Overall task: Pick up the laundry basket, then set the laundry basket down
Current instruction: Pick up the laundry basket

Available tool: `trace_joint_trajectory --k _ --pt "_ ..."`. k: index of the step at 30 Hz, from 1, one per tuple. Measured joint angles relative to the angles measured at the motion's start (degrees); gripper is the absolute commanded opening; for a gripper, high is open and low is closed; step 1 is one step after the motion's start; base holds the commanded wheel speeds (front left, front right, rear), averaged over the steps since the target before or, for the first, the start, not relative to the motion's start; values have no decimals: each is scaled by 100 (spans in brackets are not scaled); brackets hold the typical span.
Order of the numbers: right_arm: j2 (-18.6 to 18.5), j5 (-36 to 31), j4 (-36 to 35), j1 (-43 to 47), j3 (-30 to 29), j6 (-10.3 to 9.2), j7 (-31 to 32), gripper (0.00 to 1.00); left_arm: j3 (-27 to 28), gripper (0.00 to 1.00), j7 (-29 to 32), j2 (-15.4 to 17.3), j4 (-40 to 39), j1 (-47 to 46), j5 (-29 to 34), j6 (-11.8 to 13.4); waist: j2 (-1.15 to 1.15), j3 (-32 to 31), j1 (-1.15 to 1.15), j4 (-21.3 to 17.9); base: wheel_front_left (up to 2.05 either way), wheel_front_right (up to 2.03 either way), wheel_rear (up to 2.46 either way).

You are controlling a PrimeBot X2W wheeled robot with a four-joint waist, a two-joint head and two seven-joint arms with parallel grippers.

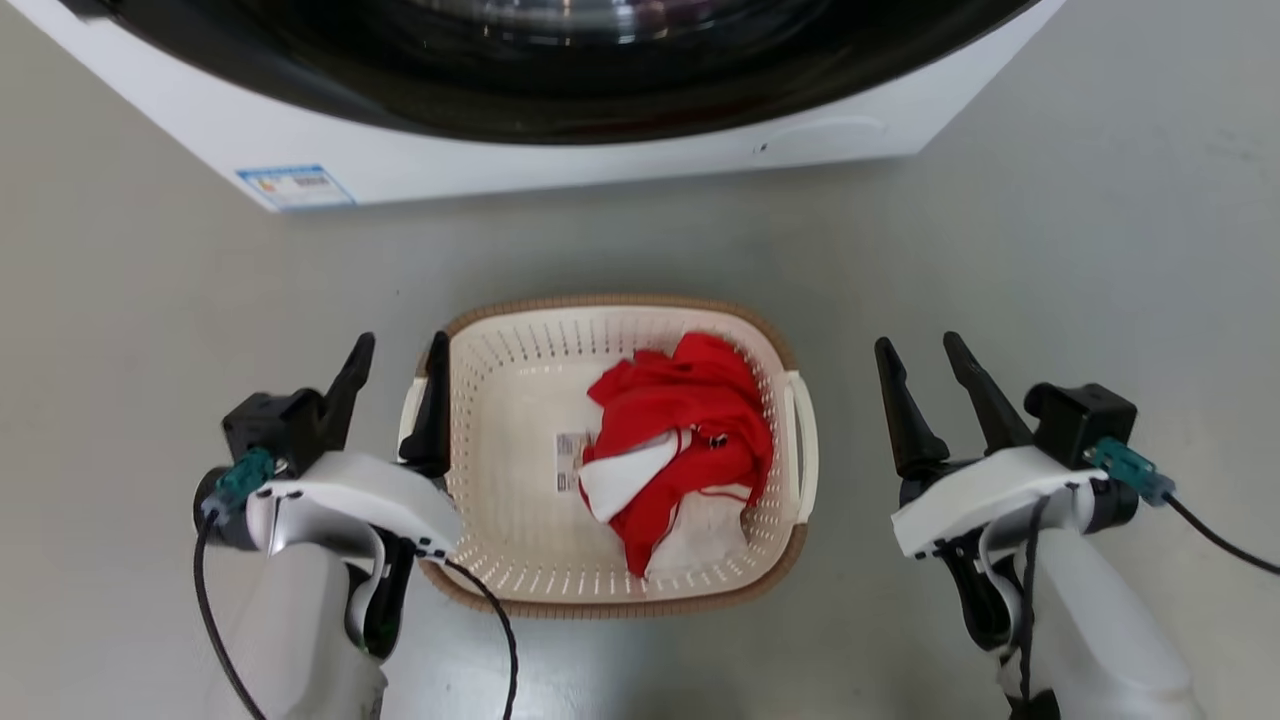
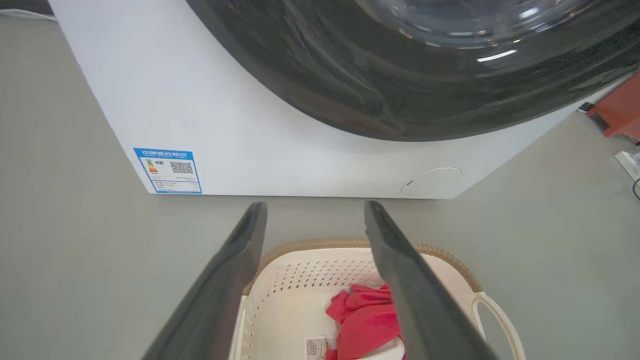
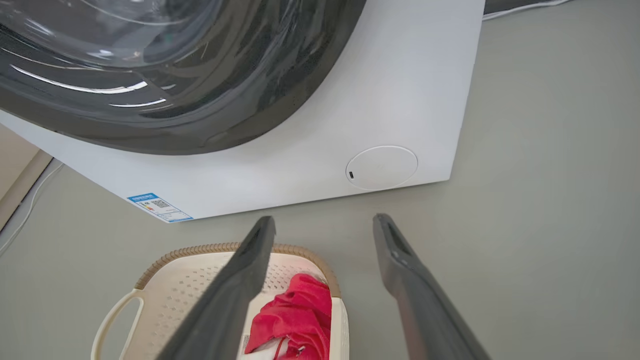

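The laundry basket (image 1: 500,545) sits on the grey floor (image 1: 1050,250), near the white washing machine (image 1: 560,160), with a red garment (image 1: 690,400) lying inside. The left gripper (image 1: 400,345) has its fingers spread wide and released on either side of the basket's left rim, grasping nothing. The right gripper (image 1: 916,342), fingers equally spread and empty, hangs apart from the right handle.

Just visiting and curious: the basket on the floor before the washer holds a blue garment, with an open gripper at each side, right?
Not quite: the garment in the basket is red and white, not blue, as the head view shows. The basket does sit on the floor before the washer, left gripper and right gripper open at its sides.
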Motion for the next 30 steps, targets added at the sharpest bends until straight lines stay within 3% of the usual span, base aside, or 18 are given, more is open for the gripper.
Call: trace_joint_trajectory --k 18,30 --pt "38 514 1731 -1130 627 0 -1 100 -131 100 0 149 1938 -1050 -372 0 0 1074 0 105 0 0 0" --pt "76 1159 2454 -1800 1610 1 -1 100 -223 100 0 281 2795 -1709 -426 0 0 1723 0 78 0 0 0"
